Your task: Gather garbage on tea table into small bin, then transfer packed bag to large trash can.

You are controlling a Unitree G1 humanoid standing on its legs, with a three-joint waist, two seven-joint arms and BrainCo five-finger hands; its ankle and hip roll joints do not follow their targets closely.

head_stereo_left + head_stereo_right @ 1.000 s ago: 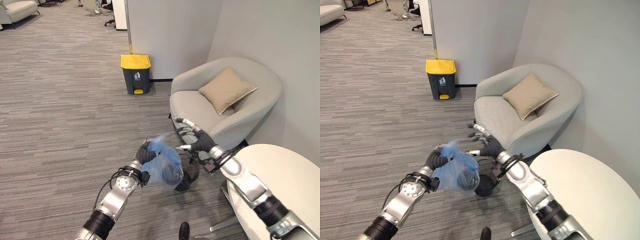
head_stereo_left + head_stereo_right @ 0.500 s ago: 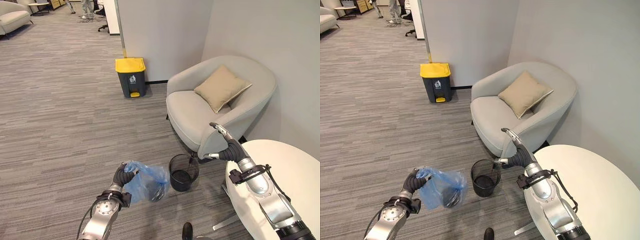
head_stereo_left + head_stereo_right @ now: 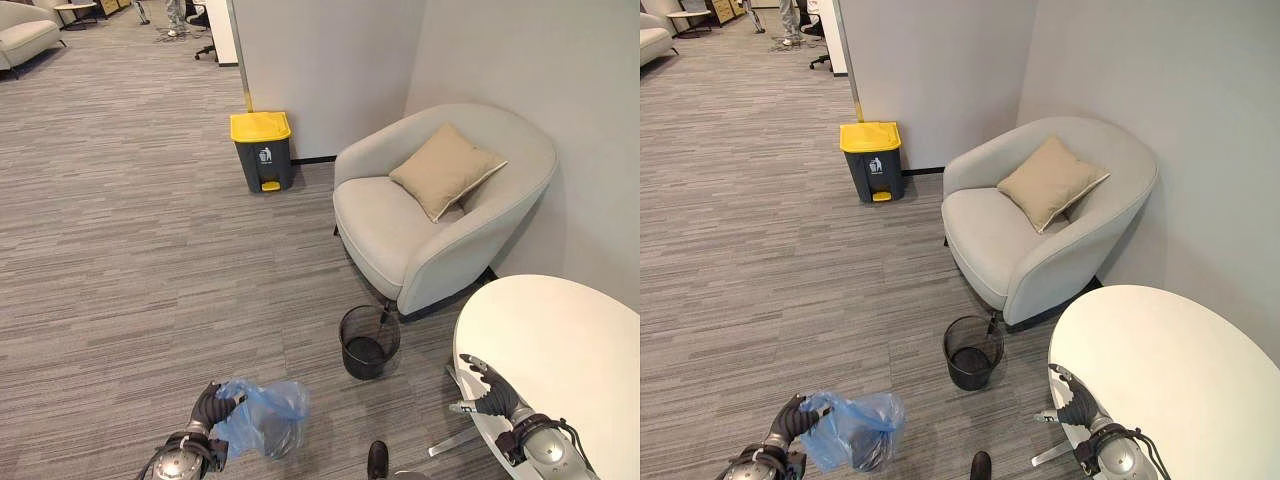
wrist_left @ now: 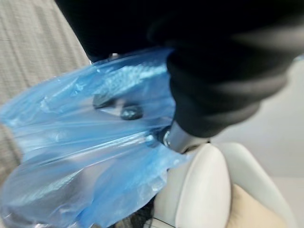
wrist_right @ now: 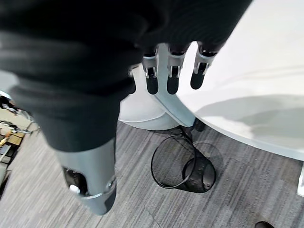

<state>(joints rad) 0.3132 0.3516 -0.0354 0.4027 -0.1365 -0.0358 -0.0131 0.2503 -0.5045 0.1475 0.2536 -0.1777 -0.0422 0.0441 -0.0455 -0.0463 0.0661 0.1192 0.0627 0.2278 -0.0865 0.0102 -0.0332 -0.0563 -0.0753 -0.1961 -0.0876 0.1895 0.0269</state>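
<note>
Left hand [image 3: 207,407], low at the near left of the scene, is clenched around the gathered neck of a translucent blue garbage bag [image 3: 262,420]; the left wrist view shows the blue film [image 4: 90,137] bunched against the fingers. The bag is held above the grey carpet [image 3: 120,250], with its neck toward the hand and its fuller body, holding dark contents, extending to the robot's right and slightly downward; its long axis runs roughly left to right. Right hand [image 3: 482,392] is at the near right, beside the near edge of the round white tea table [image 3: 560,340]. In the right wrist view its fingers [image 5: 172,76] are straight and relaxed and grasp nothing. A small black mesh bin [image 3: 369,342] stands upright on the carpet between the bag and the table, in front of a light grey armchair [image 3: 430,230] that carries a tan cushion [image 3: 446,169] leaning against its backrest. The bag is well apart from this bin. A large dark grey trash can with a yellow lid [image 3: 263,151] stands against the wall farther back, left of the armchair and well away from the bag.
</note>
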